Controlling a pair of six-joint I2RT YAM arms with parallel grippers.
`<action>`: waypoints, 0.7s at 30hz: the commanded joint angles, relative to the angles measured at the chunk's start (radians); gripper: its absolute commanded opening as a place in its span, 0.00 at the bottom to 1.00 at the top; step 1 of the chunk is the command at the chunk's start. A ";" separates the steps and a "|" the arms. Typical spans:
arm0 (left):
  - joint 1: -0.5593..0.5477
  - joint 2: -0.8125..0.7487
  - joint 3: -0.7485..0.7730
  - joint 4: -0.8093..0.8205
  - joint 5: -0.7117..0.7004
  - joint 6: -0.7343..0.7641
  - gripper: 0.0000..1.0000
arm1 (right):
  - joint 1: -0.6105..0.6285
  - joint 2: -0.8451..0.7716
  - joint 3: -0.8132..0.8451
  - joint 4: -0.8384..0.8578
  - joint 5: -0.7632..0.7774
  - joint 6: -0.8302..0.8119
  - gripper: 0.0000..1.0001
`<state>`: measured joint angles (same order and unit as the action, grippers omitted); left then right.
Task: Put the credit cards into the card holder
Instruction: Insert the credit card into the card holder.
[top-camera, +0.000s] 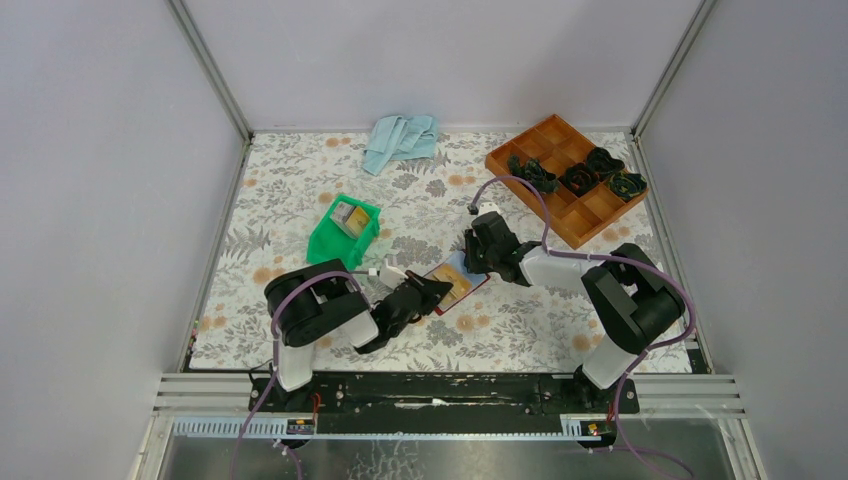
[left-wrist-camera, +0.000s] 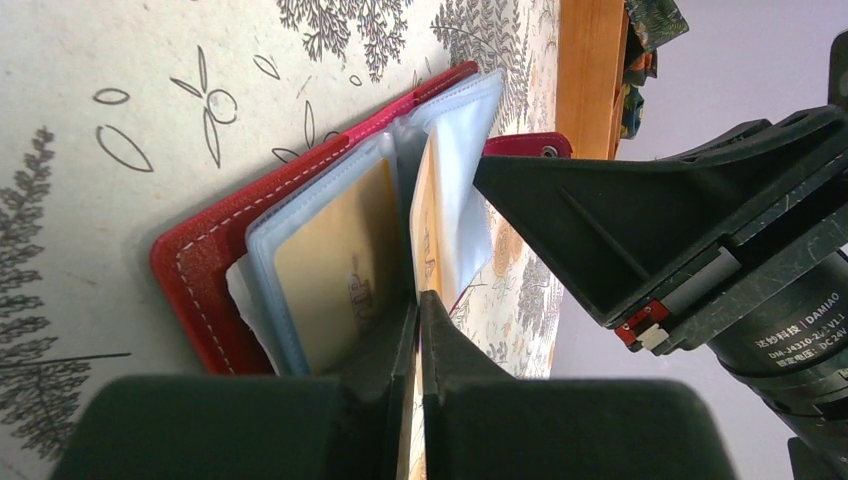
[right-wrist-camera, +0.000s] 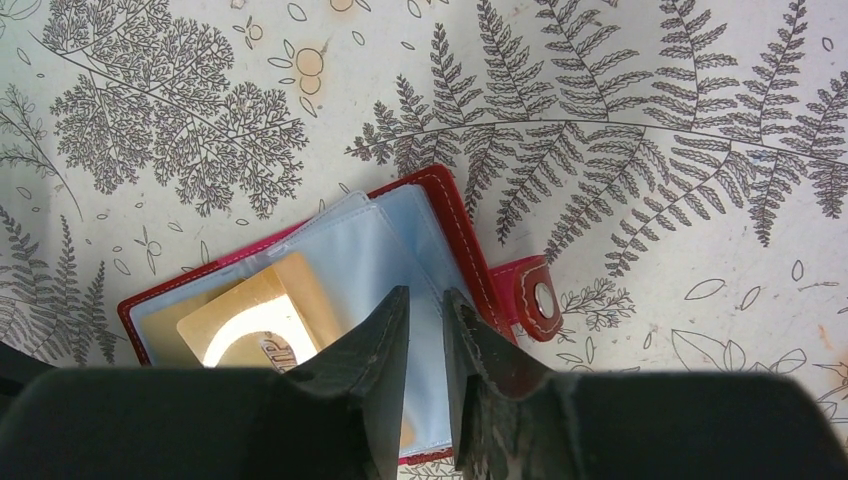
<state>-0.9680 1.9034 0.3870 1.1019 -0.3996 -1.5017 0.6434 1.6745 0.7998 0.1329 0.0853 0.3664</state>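
Note:
The dark red card holder (top-camera: 462, 287) lies open on the floral table, pale blue sleeves up (right-wrist-camera: 462, 232) (left-wrist-camera: 195, 270). One gold credit card (right-wrist-camera: 250, 310) (left-wrist-camera: 325, 265) sits in a clear sleeve. My left gripper (left-wrist-camera: 420, 300) (top-camera: 438, 290) is shut on the edge of a second gold credit card (left-wrist-camera: 425, 215), which stands edge-on between two sleeves. My right gripper (right-wrist-camera: 427, 295) (top-camera: 470, 265) hovers over the holder's far half, jaws a narrow gap apart with only blue sleeve showing between them. One of its fingers (left-wrist-camera: 620, 220) reaches to the raised sleeve, by the snap tab (right-wrist-camera: 538, 298).
A green plastic bin (top-camera: 345, 235) holding a small box stands left of the holder. At the back right is an orange compartment tray (top-camera: 565, 215) with dark bundled items. A blue cloth (top-camera: 400, 140) lies at the back. Grey walls close in both sides.

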 joint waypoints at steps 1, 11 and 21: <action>-0.005 0.006 0.012 -0.102 0.004 0.026 0.07 | 0.006 0.015 -0.051 -0.195 0.030 -0.013 0.28; -0.007 0.001 0.034 -0.142 -0.009 0.023 0.10 | 0.005 -0.007 -0.045 -0.213 0.058 -0.018 0.31; -0.005 0.000 0.096 -0.206 0.003 0.047 0.17 | 0.005 0.002 -0.045 -0.212 0.052 -0.018 0.31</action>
<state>-0.9680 1.9022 0.4538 1.0046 -0.4007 -1.4998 0.6434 1.6554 0.7959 0.0952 0.1028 0.3637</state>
